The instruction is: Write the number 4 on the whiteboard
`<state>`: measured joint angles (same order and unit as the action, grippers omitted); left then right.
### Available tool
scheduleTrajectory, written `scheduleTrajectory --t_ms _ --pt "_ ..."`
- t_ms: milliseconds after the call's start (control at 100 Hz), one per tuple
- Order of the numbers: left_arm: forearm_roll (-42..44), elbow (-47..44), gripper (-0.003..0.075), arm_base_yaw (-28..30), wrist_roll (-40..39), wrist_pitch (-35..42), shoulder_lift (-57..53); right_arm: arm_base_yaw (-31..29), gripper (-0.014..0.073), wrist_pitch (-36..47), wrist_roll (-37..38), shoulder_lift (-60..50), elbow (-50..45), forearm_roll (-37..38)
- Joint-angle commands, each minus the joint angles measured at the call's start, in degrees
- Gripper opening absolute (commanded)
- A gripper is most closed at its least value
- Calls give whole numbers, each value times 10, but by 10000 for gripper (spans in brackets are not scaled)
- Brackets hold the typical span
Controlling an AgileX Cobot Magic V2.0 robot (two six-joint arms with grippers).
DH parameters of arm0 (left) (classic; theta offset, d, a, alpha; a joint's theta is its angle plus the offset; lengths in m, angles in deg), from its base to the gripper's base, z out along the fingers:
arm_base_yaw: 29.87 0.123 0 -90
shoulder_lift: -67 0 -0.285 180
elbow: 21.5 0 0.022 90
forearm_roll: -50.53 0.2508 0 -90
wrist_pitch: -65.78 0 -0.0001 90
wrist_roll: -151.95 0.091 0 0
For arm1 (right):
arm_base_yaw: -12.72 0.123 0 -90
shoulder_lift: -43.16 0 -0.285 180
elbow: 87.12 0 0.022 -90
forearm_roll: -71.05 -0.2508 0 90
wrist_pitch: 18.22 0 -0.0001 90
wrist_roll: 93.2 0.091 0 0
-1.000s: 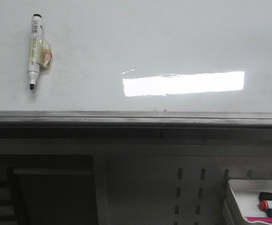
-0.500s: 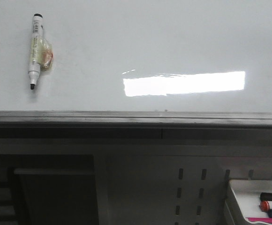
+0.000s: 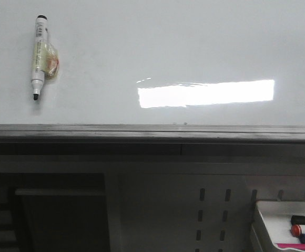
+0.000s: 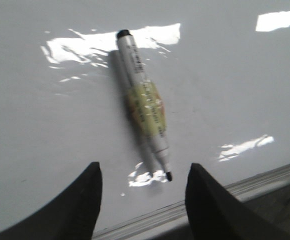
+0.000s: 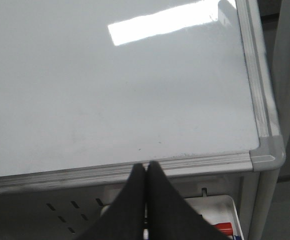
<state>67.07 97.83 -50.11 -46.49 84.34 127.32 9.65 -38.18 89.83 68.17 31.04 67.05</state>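
Glossy white whiteboard (image 3: 194, 47) bears a white black-tipped marker (image 3: 38, 55); left gripper (image 4: 142, 192) spread beside it, right gripper (image 5: 146, 187) pressed together

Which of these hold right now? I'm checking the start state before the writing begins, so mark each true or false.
1. The whiteboard already has a 4 drawn on it. False: no writing shows.
2. A marker sits on the board, uncapped tip pointing down. True.
3. The left gripper is shut on the marker. False: it is open, fingers apart, short of the marker.
4. The right gripper is shut and holds nothing. True.
5. The tray at lower right holds markers. True.
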Motion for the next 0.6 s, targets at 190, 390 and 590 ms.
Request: scheduleTrajectory --t_ms 190,390,590 --pt "-30 100 359 -34 -10 64 150 0 -64 44 -2 8 14 -2" --pt "-51 129 358 -34 -10 68 212 0 -64 42 -2 8 14 -2" --pt "-50 129 188 -34 -10 89 232 0 -64 35 -2 8 17 -10"
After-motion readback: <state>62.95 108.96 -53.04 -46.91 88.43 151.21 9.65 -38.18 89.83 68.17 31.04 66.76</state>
